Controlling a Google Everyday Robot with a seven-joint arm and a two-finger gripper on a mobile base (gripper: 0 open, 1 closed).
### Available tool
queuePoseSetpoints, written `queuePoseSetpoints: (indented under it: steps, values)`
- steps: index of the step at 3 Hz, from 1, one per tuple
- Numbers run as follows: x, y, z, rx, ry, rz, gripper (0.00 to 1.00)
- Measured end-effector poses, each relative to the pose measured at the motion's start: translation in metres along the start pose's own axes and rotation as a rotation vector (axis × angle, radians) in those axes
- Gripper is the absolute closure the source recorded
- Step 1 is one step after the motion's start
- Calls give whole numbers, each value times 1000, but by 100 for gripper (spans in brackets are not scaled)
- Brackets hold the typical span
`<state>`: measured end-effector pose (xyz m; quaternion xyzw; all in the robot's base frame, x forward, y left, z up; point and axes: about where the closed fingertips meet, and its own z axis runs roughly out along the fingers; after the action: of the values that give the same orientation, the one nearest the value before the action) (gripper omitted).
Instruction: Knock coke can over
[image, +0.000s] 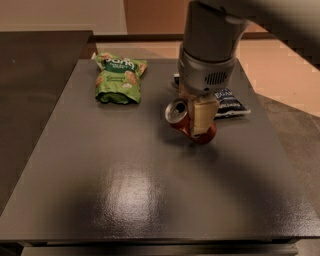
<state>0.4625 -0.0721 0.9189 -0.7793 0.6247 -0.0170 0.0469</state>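
Note:
The coke can (206, 134) is red with a silver top (176, 111). It is above the middle of the dark table (125, 190) and leans steeply to the left, its top facing left and its base off the table. My gripper (193, 119) comes down from above, straddles the can and is opening. One cream finger (202, 115) lies across the front of the can. The other finger is mostly hidden behind the can.
A green snack bag (119, 77) lies at the back left of the table. A dark blue snack bag (227, 102) lies just behind and to the right of the gripper. The table's right edge and a lower floor area are to the right.

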Motion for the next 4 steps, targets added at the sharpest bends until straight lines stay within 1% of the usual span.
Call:
queuePoseSetpoints:
  steps: [1,3,4]
  values:
    - [-5,7,7,-5,58,-45,58]
    - [-19,13,21,-20,111,-96,12]
    - [-24,12,27,-9,105,-98,0]
